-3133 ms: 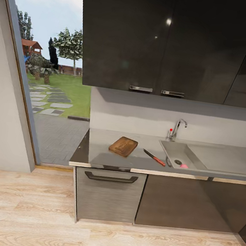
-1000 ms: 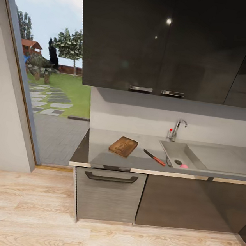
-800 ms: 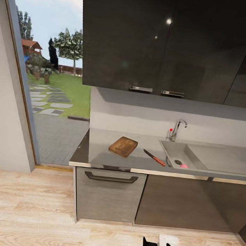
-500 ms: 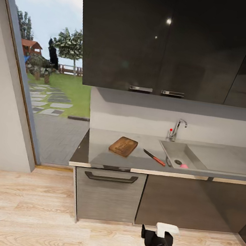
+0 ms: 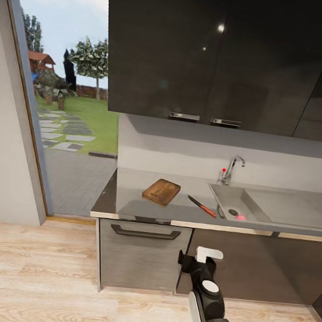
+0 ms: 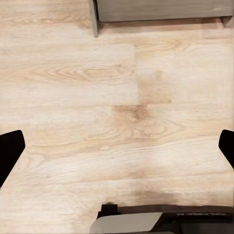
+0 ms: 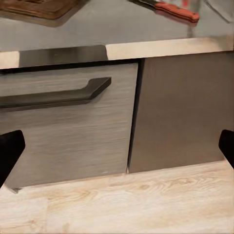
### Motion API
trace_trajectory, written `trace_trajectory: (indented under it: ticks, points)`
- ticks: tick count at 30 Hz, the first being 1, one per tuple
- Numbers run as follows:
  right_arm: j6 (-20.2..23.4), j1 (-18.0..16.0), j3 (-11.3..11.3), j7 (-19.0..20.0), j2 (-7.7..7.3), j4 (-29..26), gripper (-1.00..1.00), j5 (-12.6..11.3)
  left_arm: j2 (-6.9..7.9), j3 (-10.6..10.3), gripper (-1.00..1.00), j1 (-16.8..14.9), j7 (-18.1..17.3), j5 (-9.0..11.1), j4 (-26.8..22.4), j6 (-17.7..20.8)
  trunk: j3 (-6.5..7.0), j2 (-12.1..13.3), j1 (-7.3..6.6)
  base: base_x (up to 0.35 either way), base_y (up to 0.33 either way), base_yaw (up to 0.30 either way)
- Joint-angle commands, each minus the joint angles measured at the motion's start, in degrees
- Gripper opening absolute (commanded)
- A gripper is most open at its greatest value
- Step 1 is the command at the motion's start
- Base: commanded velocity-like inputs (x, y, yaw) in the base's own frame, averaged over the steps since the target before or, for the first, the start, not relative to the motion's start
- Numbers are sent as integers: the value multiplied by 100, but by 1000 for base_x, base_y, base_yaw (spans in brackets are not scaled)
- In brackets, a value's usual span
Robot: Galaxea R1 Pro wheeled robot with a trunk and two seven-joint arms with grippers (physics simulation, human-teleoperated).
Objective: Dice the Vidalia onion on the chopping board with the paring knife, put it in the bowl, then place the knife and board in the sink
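The brown chopping board lies on the grey countertop, with the paring knife to its right. Beyond the knife is the sink with its chrome faucet. The Vidalia onion shows as a small pink lump by the drain, partly hidden by the basin's front wall. My right gripper is open in front of the lower cabinets, below the counter edge. Its wrist view shows the board and the knife's red handle. My left gripper is open over the wood floor. The bowl is out of view.
A drawer with a dark bar handle sits under the board, and a plain cabinet door is beside it. Dark upper cabinets hang over the counter. A glass door to a garden is at the left. Light wood floor lies ahead.
My right arm has risen from the picture's lower edge to just below the counter edge. The board, knife and onion have not moved.
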Motion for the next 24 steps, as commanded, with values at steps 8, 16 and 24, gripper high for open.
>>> trace_trajectory:
  ticks: [8,16,24]
  points:
    - [102,-305,25,-30,119,-97,100,5,6,-2,100,1177,0,2,-1483,203,-1,-3,2,0,0,0]
    - [229,-345,48,-35,119,-139,100,6,2,-1,100,1597,0,2,-1509,217,-1,-3,2,0,6,0]
    - [271,-346,62,-35,119,-140,100,4,1,9,100,1607,0,-1,-1382,217,-1,-3,2,0,215,0]
